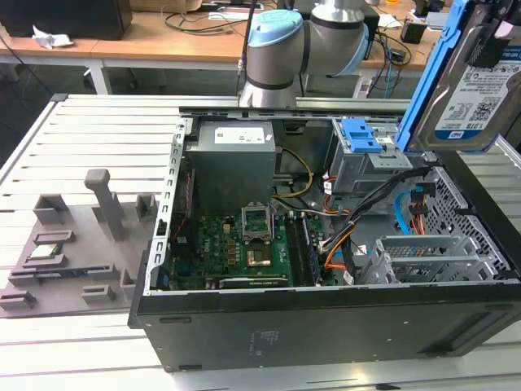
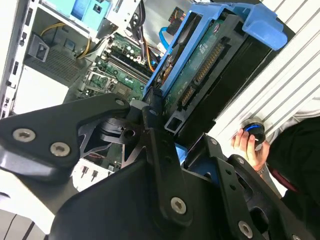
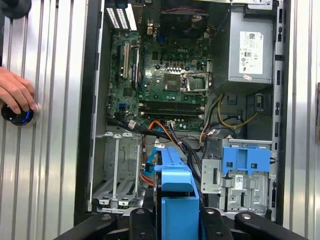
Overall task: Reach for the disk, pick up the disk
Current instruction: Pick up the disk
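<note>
The disk (image 1: 476,81) is a silver-grey drive with a blue-and-white label and blue side rails. It hangs tilted in the air above the open computer case (image 1: 326,326), at the exterior view's upper right. In the second wrist view my gripper (image 2: 160,117) is shut on the disk (image 2: 210,65), its black fingers clamped on one end, with the circuit-board side and connector showing. In the first wrist view the disk's blue rail (image 3: 176,190) stands edge-on between the black fingers, high over the case.
Below lie the grey drive cage with its blue latch (image 1: 364,134), loose cables (image 1: 391,212), the motherboard (image 1: 244,244) and the power supply (image 1: 236,159). A grey fixture with parts (image 1: 73,244) sits on the slatted table at the exterior view's left. A person's hand (image 3: 17,95) rests on a button beside the case.
</note>
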You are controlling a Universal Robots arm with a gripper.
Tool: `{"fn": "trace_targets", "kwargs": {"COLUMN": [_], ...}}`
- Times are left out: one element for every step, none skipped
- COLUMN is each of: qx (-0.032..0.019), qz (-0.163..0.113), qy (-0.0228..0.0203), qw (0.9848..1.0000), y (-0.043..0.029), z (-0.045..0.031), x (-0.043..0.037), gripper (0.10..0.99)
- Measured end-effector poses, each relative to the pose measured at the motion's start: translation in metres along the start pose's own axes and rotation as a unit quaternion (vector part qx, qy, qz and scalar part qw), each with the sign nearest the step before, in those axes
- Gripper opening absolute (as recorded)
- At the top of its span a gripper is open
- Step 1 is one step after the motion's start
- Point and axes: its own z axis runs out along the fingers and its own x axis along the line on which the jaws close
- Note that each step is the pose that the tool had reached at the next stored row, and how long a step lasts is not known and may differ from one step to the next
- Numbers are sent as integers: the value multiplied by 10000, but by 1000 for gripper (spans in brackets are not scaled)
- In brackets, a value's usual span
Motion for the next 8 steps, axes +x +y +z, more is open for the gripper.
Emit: {"fn": "trace_targets", "kwargs": {"qx": [0, 0, 0, 0, 0, 0, 0, 0], "qz": [0, 0, 0, 0, 0, 0, 0, 0], "qy": [1, 1, 1, 2, 1, 2, 3, 3], "qw": [10000, 10000, 10000, 10000, 10000, 10000, 10000, 10000], "y": [1, 3, 4, 5, 6, 7, 8, 9], "z": [1, 2, 3, 4, 5, 5, 6, 7], "x": [29, 62, 91, 113, 132, 153, 172, 210], "gripper": [365, 365, 365, 365, 365, 365, 365, 365]}}
